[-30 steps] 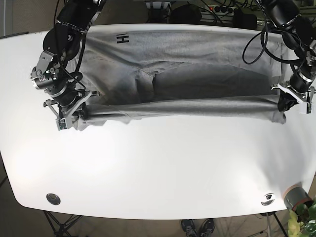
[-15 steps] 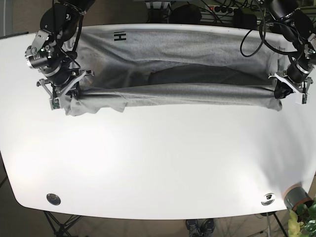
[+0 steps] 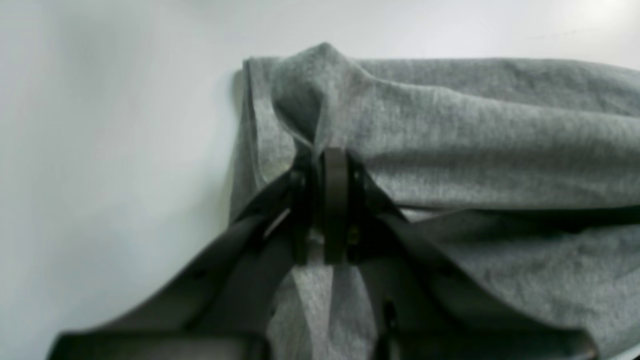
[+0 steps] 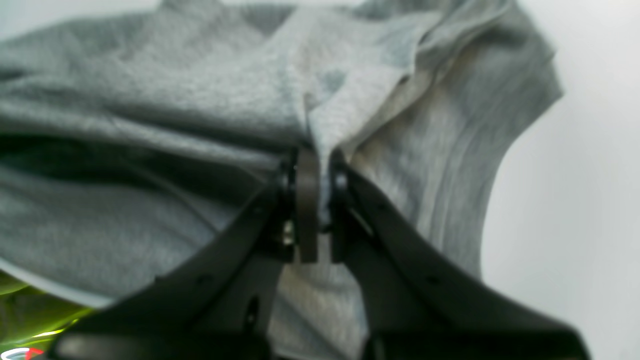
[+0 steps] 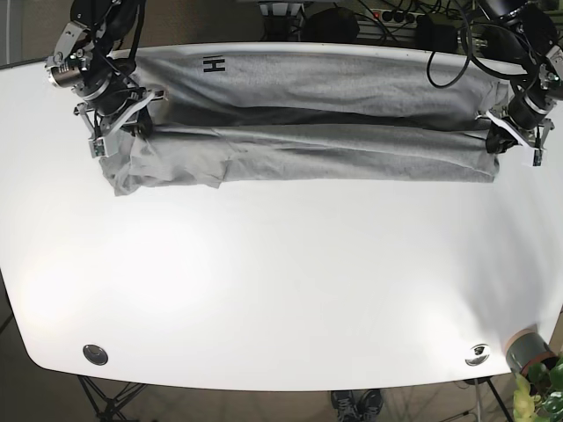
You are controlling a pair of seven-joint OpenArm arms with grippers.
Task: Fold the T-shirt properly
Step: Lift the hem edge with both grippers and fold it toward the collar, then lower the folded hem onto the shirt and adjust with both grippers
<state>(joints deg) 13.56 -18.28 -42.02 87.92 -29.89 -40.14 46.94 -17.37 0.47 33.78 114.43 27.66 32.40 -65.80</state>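
A grey T-shirt [image 5: 308, 114] with black lettering lies stretched across the far side of the white table [image 5: 281, 281]. Its near edge is lifted and carried back over the rest of the cloth as a long fold. My left gripper [image 5: 498, 141] is shut on the shirt's corner at the right end of that fold; in the left wrist view the left gripper [image 3: 325, 165] pinches a bunched peak of T-shirt [image 3: 475, 135]. My right gripper [image 5: 127, 130] is shut on the left end; in the right wrist view the right gripper [image 4: 317, 160] clamps the T-shirt [image 4: 150, 100], a sleeve hanging beside it.
Cables and dark equipment [image 5: 352, 22] sit behind the table's far edge. Two round metal fittings [image 5: 95, 353] [image 5: 478, 353] are set near the front corners. A grey pot with a plant [image 5: 532, 356] stands at the lower right, off the table.
Both grippers have moved toward the far edge, carrying the shirt's near edge with them. The fold now lies further back, and the dark gap under the lifted cloth has narrowed.
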